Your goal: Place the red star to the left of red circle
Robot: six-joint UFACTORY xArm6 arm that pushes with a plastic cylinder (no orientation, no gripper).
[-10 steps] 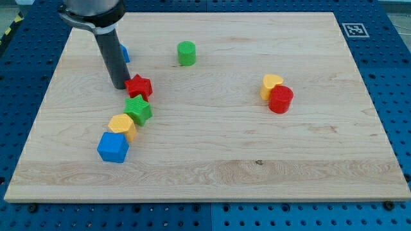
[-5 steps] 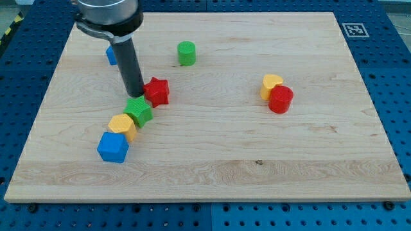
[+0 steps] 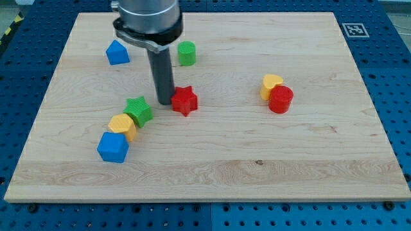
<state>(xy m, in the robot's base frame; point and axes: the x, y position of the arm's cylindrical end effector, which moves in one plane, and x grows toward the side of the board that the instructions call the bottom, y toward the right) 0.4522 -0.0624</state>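
My tip (image 3: pixel 164 102) rests against the red star (image 3: pixel 184 100), at the star's 9 o'clock side.

My rod has no jaws and grasps nothing; contact is by pushing only. The red circle (image 3: pixel 280 99) lies well apart at the star's 3 o'clock, touching a yellow block (image 3: pixel 271 84). At the star's 8 o'clock sit the green star (image 3: pixel 139 110), a second yellow block (image 3: pixel 122 126) and a blue cube (image 3: pixel 113 147). The green cylinder (image 3: pixel 186 52) stands at 12 o'clock.

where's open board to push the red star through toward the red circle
Bare wood runs from the red star right to the yellow heart and red circle. Crowded at my tip and down-left: green star, yellow block, blue cube.
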